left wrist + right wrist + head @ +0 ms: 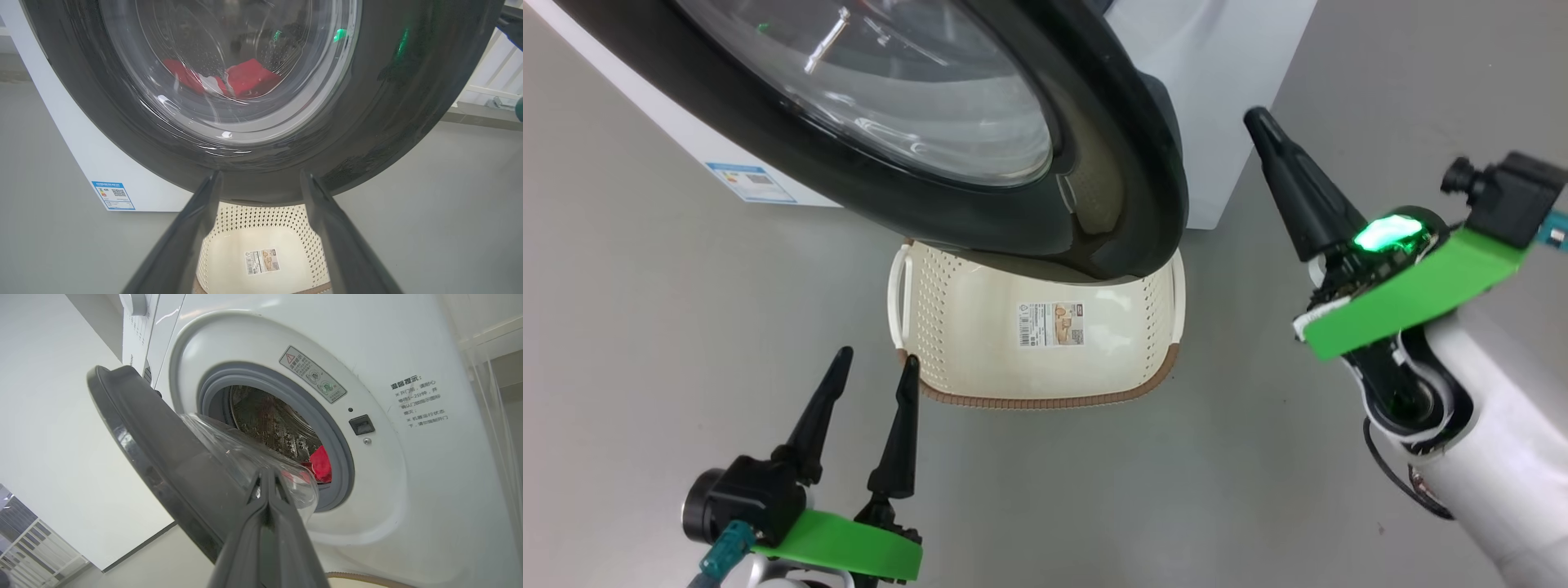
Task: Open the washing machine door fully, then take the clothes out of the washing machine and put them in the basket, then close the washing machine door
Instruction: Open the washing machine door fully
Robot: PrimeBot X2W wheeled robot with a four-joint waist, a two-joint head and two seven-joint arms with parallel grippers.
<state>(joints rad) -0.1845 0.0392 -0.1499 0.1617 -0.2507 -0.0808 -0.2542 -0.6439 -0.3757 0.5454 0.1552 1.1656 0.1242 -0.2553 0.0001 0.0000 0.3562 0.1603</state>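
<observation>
1. Head view: washing machine door (915,106) stands partway open; wide glossy black rim, clear bulging glass; boxy white washing machine (1225,90) behind it, small blue sticker (752,181) at a lower corner; basket (1029,400) sits on the smooth grey floor (645,327), its far end under the door's rim; cream plastic, perforated sides, brown woven-look rim, loop handles; paper label (1052,324) on its bottom; left gripper (878,357) at lower left near the basket's corner, jaws apart, holding nothing; right gripper (1256,122) at right, long dark tapered fingers, jaws together on nothing, near the door's edge but apart from it.
2. Left wrist view: own jaws spread wide, framing the basket below; black rim arcs above them; through the glass the clothes (249,77), bright red with white, lie low in the perforated steel drum (200,49).
3. Right wrist view: door's inner face matte grey, glass bowl bulging toward the opening; grey rubber ring (339,465) round the mouth; red clothes low in the drum, against the ring; black latch socket (361,424) beside it; own jaws pressed together, tips in front of the glass bowl; touching it or not, cannot tell.
</observation>
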